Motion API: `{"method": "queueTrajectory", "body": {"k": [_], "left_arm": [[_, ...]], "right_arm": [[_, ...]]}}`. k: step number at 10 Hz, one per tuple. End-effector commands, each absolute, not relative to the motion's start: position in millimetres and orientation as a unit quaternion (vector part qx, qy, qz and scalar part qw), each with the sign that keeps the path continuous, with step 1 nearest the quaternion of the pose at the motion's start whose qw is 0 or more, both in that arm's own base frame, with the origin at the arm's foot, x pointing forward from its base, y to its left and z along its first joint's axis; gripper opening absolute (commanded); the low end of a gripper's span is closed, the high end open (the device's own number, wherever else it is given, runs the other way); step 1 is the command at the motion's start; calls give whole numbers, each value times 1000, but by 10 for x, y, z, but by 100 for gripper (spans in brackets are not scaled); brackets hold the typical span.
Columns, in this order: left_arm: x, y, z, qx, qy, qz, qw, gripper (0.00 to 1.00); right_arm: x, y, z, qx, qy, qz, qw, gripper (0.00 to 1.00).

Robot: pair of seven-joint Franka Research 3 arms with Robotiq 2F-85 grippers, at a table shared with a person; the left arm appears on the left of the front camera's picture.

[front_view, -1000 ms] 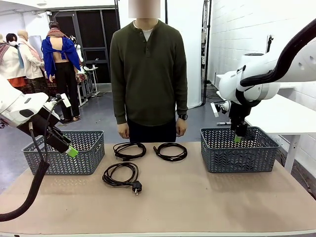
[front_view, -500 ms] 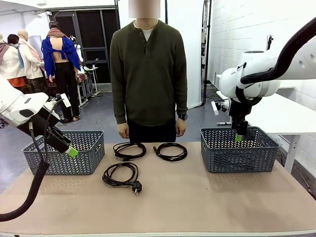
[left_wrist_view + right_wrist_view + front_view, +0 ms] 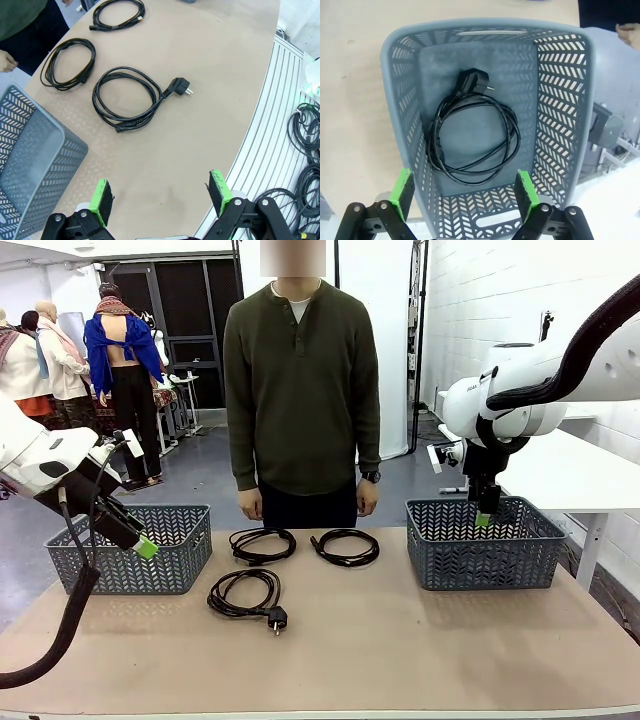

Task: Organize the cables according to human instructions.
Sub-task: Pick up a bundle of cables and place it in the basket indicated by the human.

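Observer: Cords, count four. Stowed coil (image 3: 472, 145) lies flat on the floor of the right basket (image 3: 480, 558), plug toward the end wall away from the pincer. Three more sit on the desk (image 3: 420, 650) between the two baskets. Far-left coil (image 3: 262, 544) and far-right coil (image 3: 345, 547) lie side by side in front of the person (image 3: 300, 390). Near coil (image 3: 243, 593) is closer to the robot, its plug trailing off it.

Operator: Pincers?

Observer: Right pincer (image 3: 464, 192) hangs over the right basket, jaws spread wide, nothing between the pads. Left pincer (image 3: 160, 196) is likewise wide and empty, up off the desk near the left basket (image 3: 130, 562), looking down on the three loose coils.

Operator: Step in hand?

Observer: Judged — one delivery done, three left, arms between picks. The person's hands hang at the sides; no pointing that I can see.

Operator: Next move?

Observer: It needs a cue first: which cord, which basket. After that, my guess is the left arm suits the near coil — closest to it. Descend with the jaws astride a bunched stretch of the loop so several strands are caught together; a single strand would likely let the coil unwind. Watch the plug on the lift, since it could snag the basket lattice.
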State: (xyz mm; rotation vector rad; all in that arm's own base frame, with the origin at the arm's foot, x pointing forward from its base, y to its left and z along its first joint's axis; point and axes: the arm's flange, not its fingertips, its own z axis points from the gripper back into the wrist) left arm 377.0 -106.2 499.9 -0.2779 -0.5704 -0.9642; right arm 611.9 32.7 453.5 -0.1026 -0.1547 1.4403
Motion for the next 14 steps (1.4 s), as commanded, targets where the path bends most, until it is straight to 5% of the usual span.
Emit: {"method": "queueTrajectory", "body": {"k": [1, 8, 14], "left_arm": [[3772, -1041, 4985, -143, -271, -460, 833, 100], [3772, -1041, 4985, -143, -271, -460, 833, 100], [3772, -1041, 4985, -143, -271, -460, 833, 100]], "right_arm": [[6119, 324, 4535, -47, -71, 658, 748, 100], [5313, 951, 5084, 4, -120, 541, 832, 100], [4662, 1405, 4761, 24, -197, 505, 840, 100]]}}
